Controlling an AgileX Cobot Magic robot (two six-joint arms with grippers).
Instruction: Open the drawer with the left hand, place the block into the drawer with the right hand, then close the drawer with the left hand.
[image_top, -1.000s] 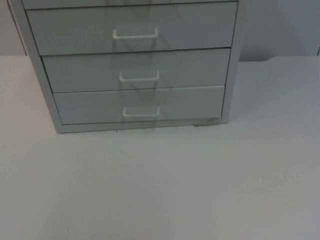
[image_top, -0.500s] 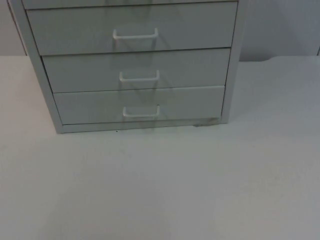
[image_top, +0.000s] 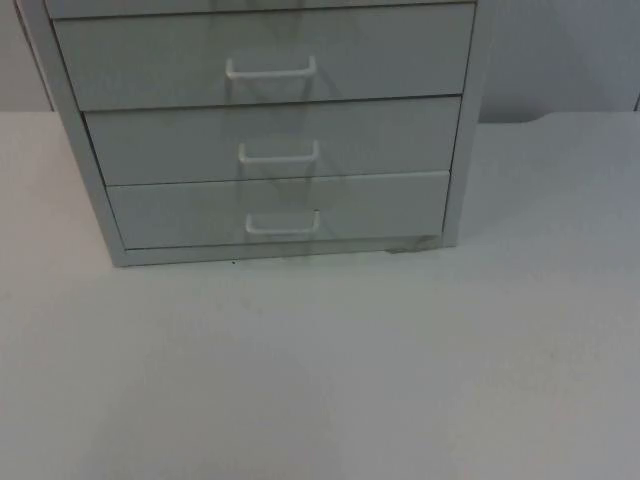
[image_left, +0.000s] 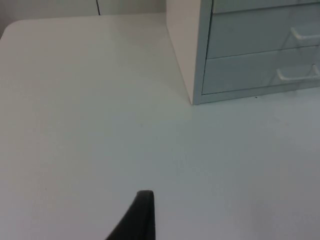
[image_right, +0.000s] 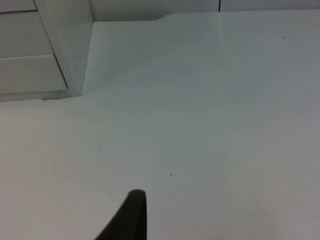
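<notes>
We see a pale grey drawer cabinet (image_top: 270, 130) standing upright at the 12 o'clock end of the white bench (image_top: 330, 380). 3 drawers show in full, stacked below a fourth seen only in part, all pushed fully shut: upper drawer (image_top: 130, 60), middle drawer (image_top: 150, 145), bottom drawer (image_top: 170, 215). Each front carries 1 white bar handle at its centre, e.g. the bottom one (image_top: 283, 224).

cabinet (image_top: 455, 150): pale grey shell, smooth with a dull satin finish, looks like painted metal or plastic; which one cannot be told
drawers (image_top: 270, 140): same grey, flat smooth fronts, matt
handles (image_top: 271, 70): white, smooth, faint sheen, plastic-looking
desk (image_top: 330, 370): white, smooth, matt, a few tiny dark specks
fingertip (image_left: 140, 215): black, matt, plastic-looking
</notes>
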